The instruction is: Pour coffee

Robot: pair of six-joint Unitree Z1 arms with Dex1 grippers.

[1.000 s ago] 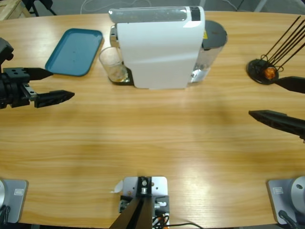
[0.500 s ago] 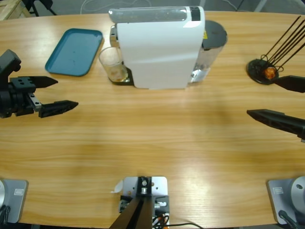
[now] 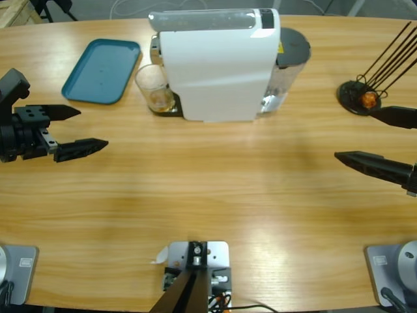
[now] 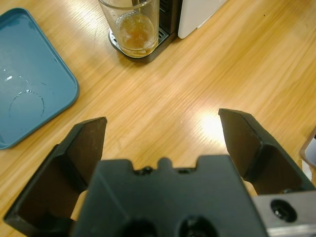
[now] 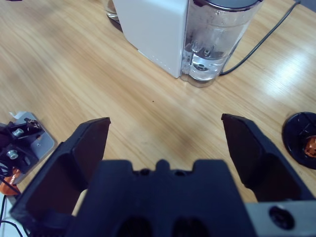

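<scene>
No brand name or readable writing shows anywhere; the only labels are a small yellow sticker [image 3: 281, 47] on the machine's side and small white ones on the grey base plates, too small to read. One white box-shaped coffee machine [image 3: 215, 65] with a clear water tank [image 5: 213, 39] stands at about 12 o'clock on the long wooden table [image 3: 208, 195]. One small clear glass tumbler [image 3: 155, 88] sits on the machine's black drip tray [image 4: 140, 52], and the coffee [image 4: 137, 34], a shallow reddish-brown pool, lies in its bottom. One empty teal plastic tray [image 3: 102, 70] lies at 10 o'clock, just beside the glass. One black wire-rod holder [image 3: 365, 94] holding a small orange object sits at 2 o'clock. Two grippers are in view: the left gripper [image 3: 86, 127] at 9 o'clock and the right gripper [image 3: 365, 137] at 3 o'clock, each with jaws spread wide, holding nothing.
</scene>
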